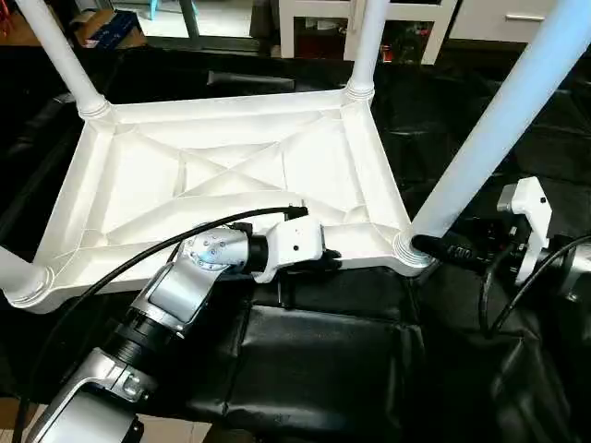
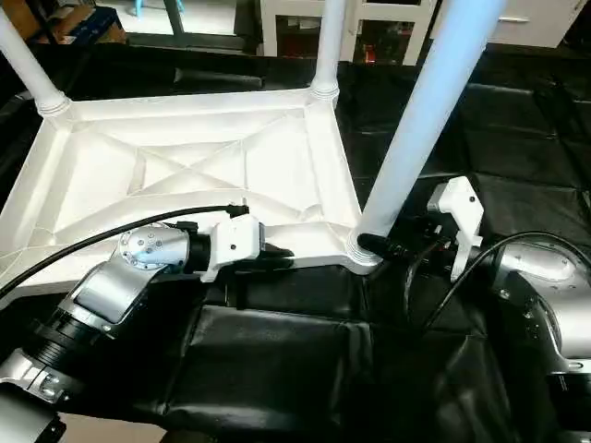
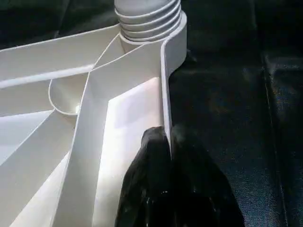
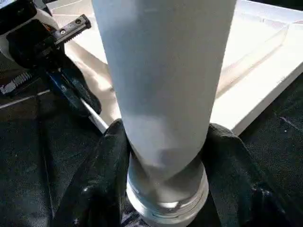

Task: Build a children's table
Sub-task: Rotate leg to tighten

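Pincer work first: the left pincer [image 1: 331, 257] pinches the near rim of the table top [image 1: 231, 175], one black finger [image 3: 147, 179] inside the rim wall and the other outside it, just beside the near right corner socket [image 1: 411, 249]. At that socket the right pincer [image 2: 374, 245] is clamped around the base of the near right leg [image 1: 499, 120], its fingers [image 4: 102, 184] on either side of the white tube just above the ribbed collar. The top lies upside down on a black-covered worktop [image 1: 323, 369], X-ribbed underside facing up, nearer the worktop's left edge than its right. Legs also stand in the far left corner [image 1: 60, 55], the far right corner [image 1: 367, 46] and the near left corner [image 1: 11, 272]. A black cable [image 1: 120, 263] runs along the left forearm.
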{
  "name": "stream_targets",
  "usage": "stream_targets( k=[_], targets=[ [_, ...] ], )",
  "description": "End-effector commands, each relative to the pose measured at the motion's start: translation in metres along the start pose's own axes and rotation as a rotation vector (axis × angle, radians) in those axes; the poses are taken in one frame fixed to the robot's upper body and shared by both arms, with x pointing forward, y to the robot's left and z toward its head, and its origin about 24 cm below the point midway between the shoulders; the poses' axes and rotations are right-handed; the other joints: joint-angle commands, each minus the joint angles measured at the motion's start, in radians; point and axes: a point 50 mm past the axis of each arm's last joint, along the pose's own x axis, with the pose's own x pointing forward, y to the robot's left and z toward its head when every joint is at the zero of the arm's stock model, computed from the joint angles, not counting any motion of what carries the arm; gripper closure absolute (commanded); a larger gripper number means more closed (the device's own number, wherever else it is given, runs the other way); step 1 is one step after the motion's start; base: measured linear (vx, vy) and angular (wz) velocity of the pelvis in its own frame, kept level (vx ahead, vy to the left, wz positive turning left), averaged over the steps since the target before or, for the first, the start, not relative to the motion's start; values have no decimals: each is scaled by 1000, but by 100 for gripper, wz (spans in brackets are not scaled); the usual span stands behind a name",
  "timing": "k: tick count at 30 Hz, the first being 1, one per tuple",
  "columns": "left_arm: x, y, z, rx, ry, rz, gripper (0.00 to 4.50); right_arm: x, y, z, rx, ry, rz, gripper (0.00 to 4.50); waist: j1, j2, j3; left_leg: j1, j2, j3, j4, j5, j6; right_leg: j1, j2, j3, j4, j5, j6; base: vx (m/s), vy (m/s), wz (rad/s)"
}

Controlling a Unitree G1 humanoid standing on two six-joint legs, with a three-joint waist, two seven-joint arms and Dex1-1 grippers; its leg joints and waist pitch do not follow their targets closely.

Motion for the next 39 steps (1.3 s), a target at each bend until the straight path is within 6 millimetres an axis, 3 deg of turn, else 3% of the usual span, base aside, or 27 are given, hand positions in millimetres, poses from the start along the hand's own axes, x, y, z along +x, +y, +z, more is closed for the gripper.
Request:
stream_targets(
  k=[1, 3, 4, 5, 6, 9, 11, 13, 15, 16, 17, 19, 22, 24, 28, 29, 31, 36, 39],
  targets=[
    [3, -4, -3, -15, 32, -1, 450, 3, -16, -10, 48, 45, -253, 258, 4, -19, -91, 29, 122, -60, -89, -8, 200, 61, -70, 41, -26, -217, -304, 0, 0, 0],
    [13, -2, -2, -37, 61, 51, 450, 16, -25, -21, 117, 74, -472, 259, -12, -19, -87, 24, 116, -63, -92, -39, 162, 57, -67, 39, -34, -290, -288, 0, 0, 0],
    [13, -2, -2, -37, 61, 51, 450, 16, -25, -21, 117, 74, -472, 259, -18, -20, -85, 27, 114, -64, -95, -97, 128, 58, -70, 39, -45, -364, -268, 0, 0, 0],
    [14, -2, -2, -39, 64, 61, 450, 17, -26, -22, 130, 74, -500, 259, -18, -21, -86, 30, 114, -64, -96, -123, 113, 60, -72, 40, -48, -388, -259, 0, 0, 0],
    [22, -2, 3, -65, 45, 80, 450, 21, -32, -27, 204, 62, -646, 259, -19, -18, -82, 29, 115, -65, -100, -156, 94, 59, -72, 42, -49, -408, -250, 0, 0, 0],
    [31, -3, 10, -94, 26, 93, 450, 25, -36, -33, 289, 49, -775, 259, -29, -20, -83, 24, 113, -70, -104, -175, 53, 58, -70, 39, -50, -413, -233, 0, 0, 0],
    [50, -2, 23, -149, 0, 150, 450, 35, -38, -43, 387, 34, -965, 260, -32, -17, -81, 31, 113, -63, -105, -190, 42, 48, -66, 43, -55, -402, -234, 0, 0, 0],
    [57, 1, 30, -142, -5, 182, 450, 47, -36, -40, 390, 6, -960, 260, -33, -23, -85, 33, 110, -62, -105, -209, 28, 49, -64, 40, -56, -408, -233, 0, 0, 0],
    [57, 4, 30, -120, 0, 199, 450, 54, -32, -32, 329, -22, -856, 260, -30, -24, -87, 29, 110, -63, -107, -205, 38, 57, -67, 40, -53, -377, -232, 0, 0, 0],
    [51, 8, 25, -96, 22, 212, 450, 52, -26, -19, 179, -38, -705, 260, -24, -23, -88, 31, 112, -61, -106, -191, 54, 57, -66, 41, -50, -339, -236, 0, 0, 0],
    [48, 10, 23, -90, 33, 216, 450, 49, -24, -15, 122, -34, -661, 260, -22, -24, -89, 33, 112, -59, -106, -180, 64, 57, -64, 41, -49, -319, -240, 0, 0, 0],
    [42, 11, 17, -80, 53, 226, 450, 43, -21, -10, 49, -32, -580, 191, -15, -21, -92, 35, 112, -55, -102, -135, 100, 57, -64, 43, -43, -253, -260, 0, 0, 0],
    [34, 10, 11, -62, 68, 206, 450, 30, -21, -3, 24, -43, -512, 178, -6, -23, -93, 27, 114, -54, -95, -59, 168, 66, -70, 44, -32, -179, -295, 0, 0, 0],
    [29, 7, 8, -29, 57, 164, 450, 19, -20, 4, -2, -57, -434, 151, 0, -23, -92, 28, 117, -56, -94, -52, 189, 66, -70, 43, -31, -185, -297, 0, 0, 0],
    [19, -1, 1, 1, 45, 78, 450, -3, -17, 9, -50, -36, -276, 139, 8, -18, -89, 32, 123, -57, -96, -47, 199, 62, -68, 42, -29, -188, -305, 0, 0, 0],
    [16, -4, 0, 5, 31, 46, 450, -10, -17, 9, -61, -14, -246, 114, 9, -18, -87, 31, 123, -59, -97, -64, 194, 63, -69, 41, -30, -208, -304, 0, 0, 0],
    [12, -7, 0, -10, 5, 7, 450, -18, -16, 8, -78, 10, -196, 114, 11, -18, -85, 33, 126, -58, -100, -83, 181, 63, -72, 44, -31, -220, -305, 0, 0, 0],
    [9, -9, 1, -12, -16, -12, 450, -23, -16, 6, -51, 2, -131, 114, 12, -22, -86, 32, 125, -58, -101, -107, 156, 63, -73, 45, -36, -257, -301, 0, 0, 0],
    [8, -8, 1, -9, -22, -16, 450, -21, -16, 5, -24, -10, -110, 151, 13, -22, -87, 31, 124, -59, -100, -92, 156, 64, -74, 46, -35, -252, -301, 0, 0, 0]
  ],
)
